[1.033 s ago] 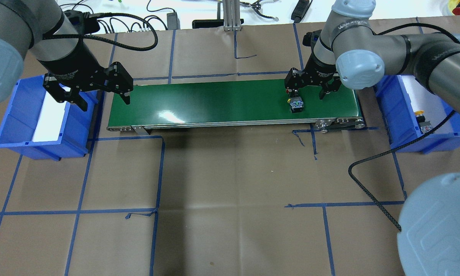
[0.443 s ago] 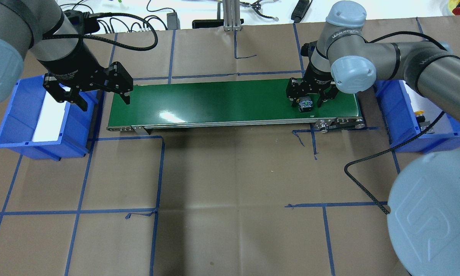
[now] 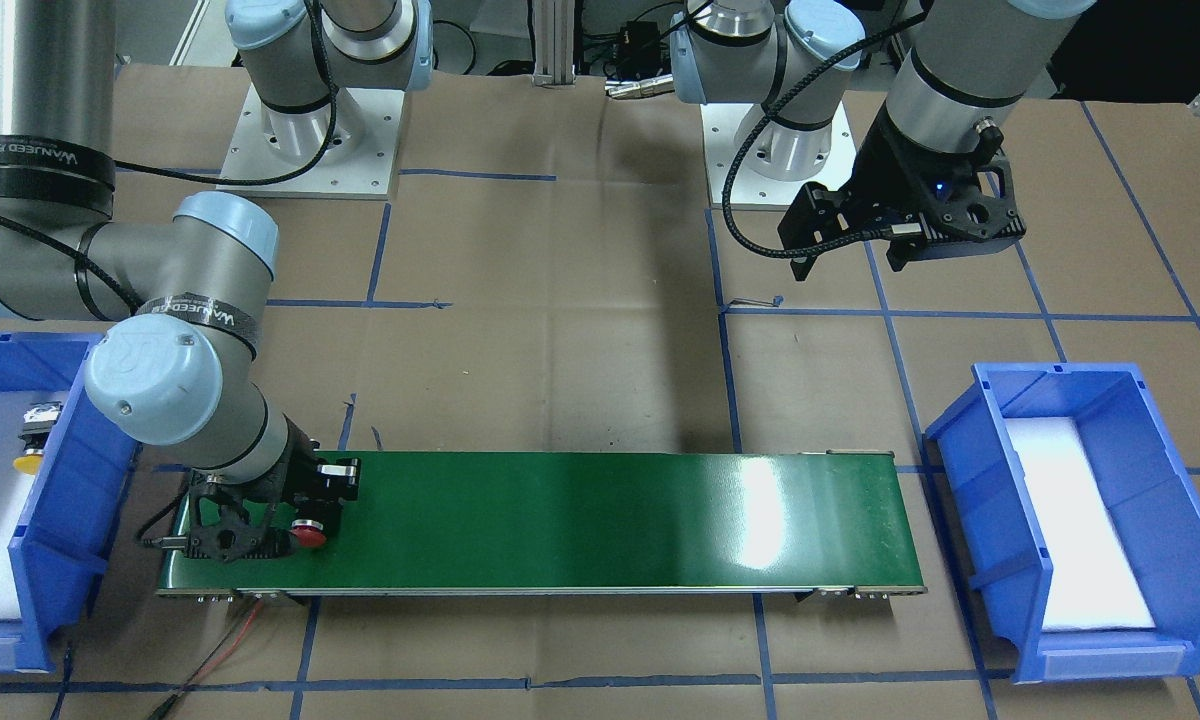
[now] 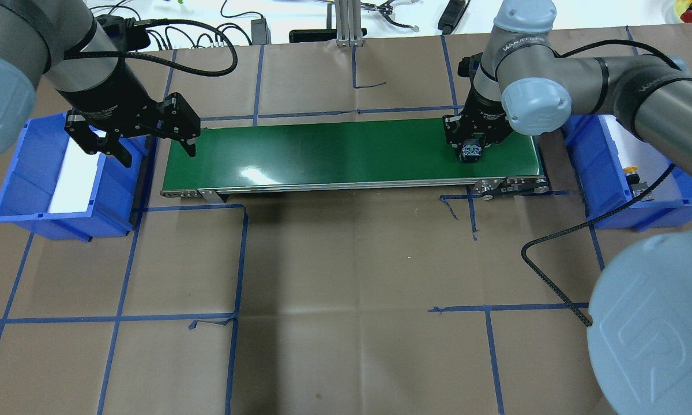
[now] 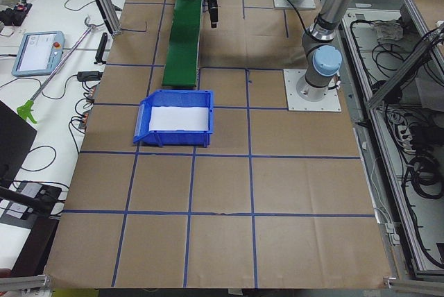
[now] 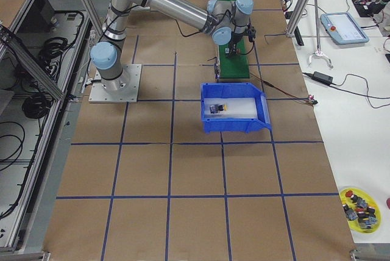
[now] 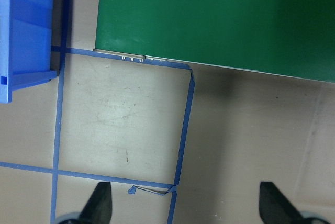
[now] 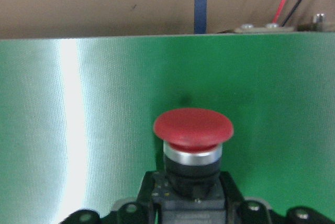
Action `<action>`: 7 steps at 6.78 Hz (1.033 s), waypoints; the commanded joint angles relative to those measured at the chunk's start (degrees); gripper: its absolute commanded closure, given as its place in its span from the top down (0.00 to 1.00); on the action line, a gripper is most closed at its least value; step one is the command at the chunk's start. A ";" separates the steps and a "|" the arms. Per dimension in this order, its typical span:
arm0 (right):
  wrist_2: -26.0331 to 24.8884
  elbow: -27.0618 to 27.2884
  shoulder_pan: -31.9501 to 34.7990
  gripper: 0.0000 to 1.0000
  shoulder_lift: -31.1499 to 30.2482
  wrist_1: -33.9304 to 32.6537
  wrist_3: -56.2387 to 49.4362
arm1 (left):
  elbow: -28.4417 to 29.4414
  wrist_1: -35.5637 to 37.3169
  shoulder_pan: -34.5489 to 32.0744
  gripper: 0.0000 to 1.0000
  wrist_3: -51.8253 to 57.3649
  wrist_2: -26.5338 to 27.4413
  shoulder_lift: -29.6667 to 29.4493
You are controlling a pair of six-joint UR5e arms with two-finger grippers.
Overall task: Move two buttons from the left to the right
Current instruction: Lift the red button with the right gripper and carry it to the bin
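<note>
The red button (image 4: 472, 151) lies on its side at the right end of the green belt (image 4: 334, 150), its red cap (image 8: 192, 129) pointing away from the wrist camera. My right gripper (image 4: 472, 145) is shut on its black body; the front view shows the cap (image 3: 307, 533) sticking out of the right gripper (image 3: 260, 535). The yellow button (image 4: 632, 171) lies in the right blue bin (image 4: 587, 173), also seen as the yellow button (image 3: 28, 463). My left gripper (image 4: 157, 153) hangs open with nothing in it above the brown paper by the belt's left end, beside the left blue bin (image 4: 11, 190).
Both bins have white liners. The belt's metal frame and drive end (image 4: 510, 185) sit by the right bin. A black cable (image 4: 553, 288) loops over the brown paper. Red and black wires (image 3: 230, 625) trail from the belt's end.
The red button travelled right along the belt. My right gripper followed it, came down around it and closed from wide open. The left arm stayed still.
</note>
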 commanded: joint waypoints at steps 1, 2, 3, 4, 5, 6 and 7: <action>-3.84 -1.50 -1.94 0.03 -4.92 0.31 -0.31 | 0.00 0.00 0.00 1.00 0.00 0.00 0.00; -4.82 -4.21 -6.31 0.04 -7.65 1.27 -2.66 | 0.00 0.00 0.00 1.00 0.00 0.00 0.00; -4.56 -7.45 -11.48 0.04 -9.07 3.97 -11.82 | 0.09 0.00 0.09 1.00 0.00 0.00 0.00; -4.82 -8.97 -16.23 0.04 -8.91 5.39 -21.22 | 0.09 0.00 0.09 1.00 0.00 0.00 0.00; -4.91 -8.89 -20.98 0.04 -7.86 5.32 -27.84 | 0.09 0.00 0.09 1.00 0.00 0.00 0.00; -4.91 -8.55 -23.90 0.04 -6.63 5.06 -30.70 | 0.09 0.00 0.09 1.00 0.00 0.00 0.00; -5.17 -8.11 -24.71 0.04 -4.19 4.53 -33.86 | 0.09 0.00 0.09 1.00 0.00 0.00 0.00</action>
